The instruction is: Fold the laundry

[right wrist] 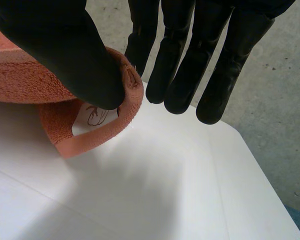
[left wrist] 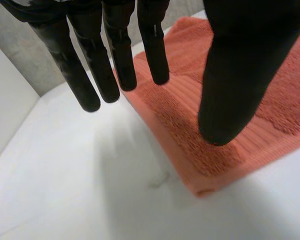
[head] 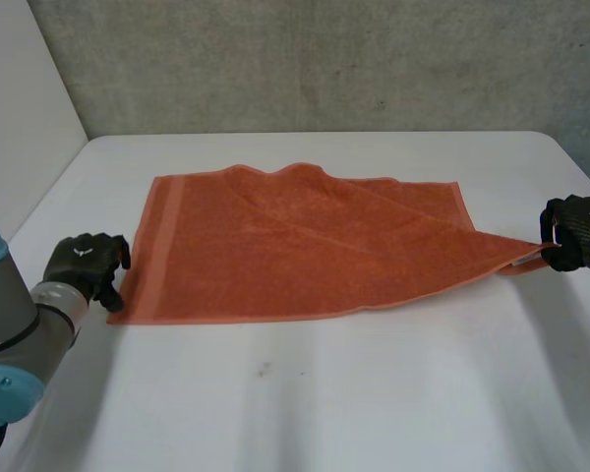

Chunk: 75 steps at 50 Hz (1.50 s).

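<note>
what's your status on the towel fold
Left hand open, over the orange towel's near left corner. Right hand shut on its right corner, pinched between thumb and fingers. Nothing in the way.

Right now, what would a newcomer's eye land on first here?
The orange terry towel spread across the white table, one corner stretched to a point. The right robot hand pinches that corner at the table's right edge; the left robot hand is open at the towel's near-left corner.
</note>
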Each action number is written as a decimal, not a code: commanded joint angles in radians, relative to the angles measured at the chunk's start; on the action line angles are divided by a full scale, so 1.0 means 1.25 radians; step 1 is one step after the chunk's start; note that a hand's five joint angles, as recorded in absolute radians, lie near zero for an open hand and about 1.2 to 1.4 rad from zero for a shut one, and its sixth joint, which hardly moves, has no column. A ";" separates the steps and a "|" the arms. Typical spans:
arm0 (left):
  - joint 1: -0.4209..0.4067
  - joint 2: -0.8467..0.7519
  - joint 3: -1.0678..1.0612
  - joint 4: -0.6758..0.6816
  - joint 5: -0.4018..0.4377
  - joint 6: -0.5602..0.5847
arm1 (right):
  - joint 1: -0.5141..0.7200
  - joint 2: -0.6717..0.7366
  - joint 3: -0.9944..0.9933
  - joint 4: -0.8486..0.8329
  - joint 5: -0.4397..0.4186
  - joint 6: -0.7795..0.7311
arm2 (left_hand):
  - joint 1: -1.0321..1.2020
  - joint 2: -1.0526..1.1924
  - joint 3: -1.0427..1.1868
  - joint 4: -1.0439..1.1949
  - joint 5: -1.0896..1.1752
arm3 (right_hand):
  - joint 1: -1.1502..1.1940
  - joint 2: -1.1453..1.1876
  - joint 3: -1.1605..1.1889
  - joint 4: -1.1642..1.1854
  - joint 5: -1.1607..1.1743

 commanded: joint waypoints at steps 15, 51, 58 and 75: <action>-0.001 -0.068 0.012 -0.003 0.050 0.004 | 0.005 0.001 0.007 -0.001 -0.002 -0.014 | 0.042 0.050 0.050 0.051 0.051 | 0.330 0.170 0.166 0.162 0.189; 0.000 -0.110 0.076 0.006 0.049 0.004 | 0.005 0.004 0.009 -0.001 -0.002 -0.029 | 0.192 0.200 0.200 0.201 0.201 | 0.330 0.170 0.166 0.162 0.189; -0.001 -0.116 0.082 0.006 0.050 0.004 | 0.005 0.005 0.009 -0.001 -0.002 -0.030 | 0.432 0.439 0.439 0.440 0.441 | 0.330 0.170 0.166 0.162 0.189; -0.002 -0.039 0.028 -0.032 0.050 0.002 | 0.004 0.004 0.011 -0.001 -0.002 -0.029 | -0.056 -0.049 -0.049 -0.048 -0.047 | 0.330 0.170 0.166 0.162 0.189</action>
